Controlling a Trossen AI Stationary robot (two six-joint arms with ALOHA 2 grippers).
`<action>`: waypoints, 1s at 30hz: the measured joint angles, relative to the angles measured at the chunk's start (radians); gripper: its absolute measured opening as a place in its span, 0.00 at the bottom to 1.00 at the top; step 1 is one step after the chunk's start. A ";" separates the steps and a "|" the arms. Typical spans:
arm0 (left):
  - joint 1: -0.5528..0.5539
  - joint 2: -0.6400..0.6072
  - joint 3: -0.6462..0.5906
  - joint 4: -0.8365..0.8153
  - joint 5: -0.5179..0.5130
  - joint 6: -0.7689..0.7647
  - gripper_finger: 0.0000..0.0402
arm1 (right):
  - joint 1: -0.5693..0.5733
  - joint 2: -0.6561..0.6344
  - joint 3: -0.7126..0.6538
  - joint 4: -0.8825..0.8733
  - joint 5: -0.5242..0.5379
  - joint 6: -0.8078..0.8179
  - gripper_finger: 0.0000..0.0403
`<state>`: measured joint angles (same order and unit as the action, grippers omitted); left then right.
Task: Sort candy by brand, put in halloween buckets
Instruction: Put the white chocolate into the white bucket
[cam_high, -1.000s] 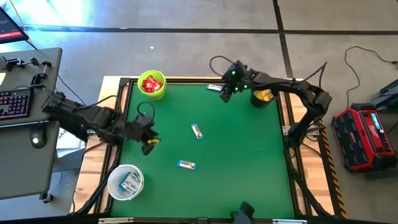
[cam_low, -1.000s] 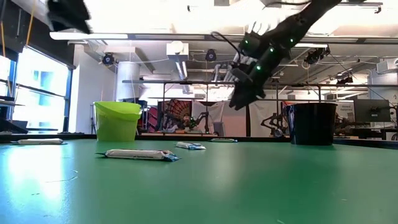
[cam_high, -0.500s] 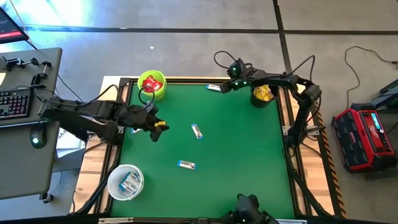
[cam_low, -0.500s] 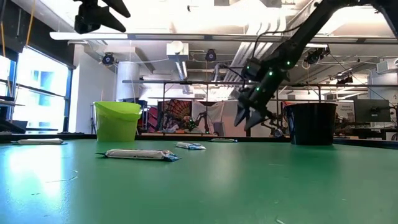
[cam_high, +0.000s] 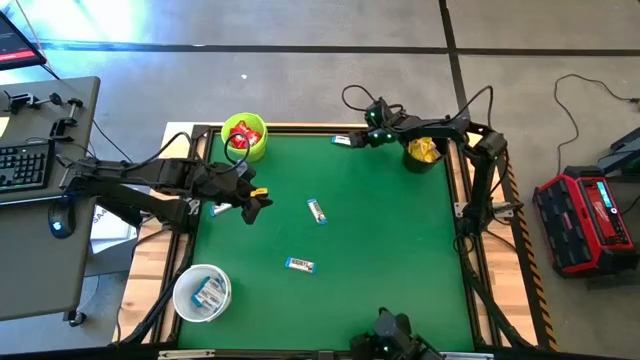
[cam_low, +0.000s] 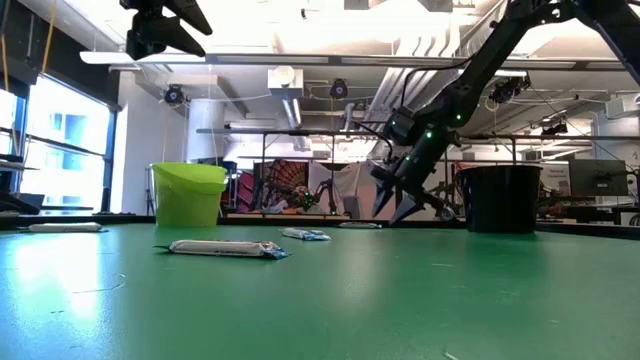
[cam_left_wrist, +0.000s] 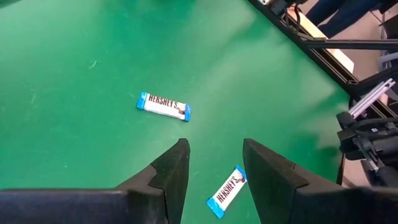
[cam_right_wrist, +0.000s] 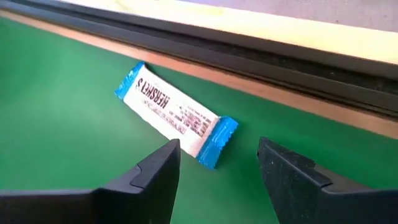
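A green worktop (cam_high: 380, 250) is seen from above, with a dark robot arm at each side. The right gripper (cam_high: 362, 139) is lowered near the far edge, its jaws held apart and empty. A white-and-blue bar (cam_right_wrist: 176, 114) is seen lying flat just ahead of these jaws, untouched, close to the worktop's dark border rail (cam_right_wrist: 249, 46). The black bucket (cam_high: 424, 156), with yellow packets (cam_high: 426, 151) inside, is placed just beside this gripper, at the far right corner.

The left gripper (cam_high: 253, 207) is held above the left part of the worktop, its jaws also apart and nothing held. Two more bars are seen past its jaws: one (cam_left_wrist: 164, 106) farther out on the open green, and one (cam_left_wrist: 227, 190) lying lower, between the two fingers in the wrist view. From overhead both bars are placed near the middle of the worktop, apart from the gripper.

The lime green bucket (cam_high: 244, 140), holding red packets (cam_high: 243, 133), is placed at the far left corner. The white bucket (cam_high: 203, 293), containing white-and-blue bars, is placed at the near left corner.
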<state>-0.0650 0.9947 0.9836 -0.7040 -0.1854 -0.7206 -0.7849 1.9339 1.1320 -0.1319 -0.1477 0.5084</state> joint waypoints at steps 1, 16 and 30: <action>0.000 0.000 0.000 0.000 0.000 0.005 0.35 | 0.000 0.000 0.000 0.005 0.000 0.008 0.51; -0.001 0.000 0.000 -0.002 -0.007 0.007 0.35 | 0.006 0.004 0.176 -0.266 -0.025 -0.741 0.49; -0.001 0.000 -0.001 -0.003 -0.007 -0.011 0.35 | 0.004 0.102 0.257 -0.359 -0.029 -1.058 0.55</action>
<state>-0.0658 0.9947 0.9829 -0.7069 -0.1928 -0.7315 -0.7807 2.0358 1.3890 -0.4912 -0.1766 -0.5497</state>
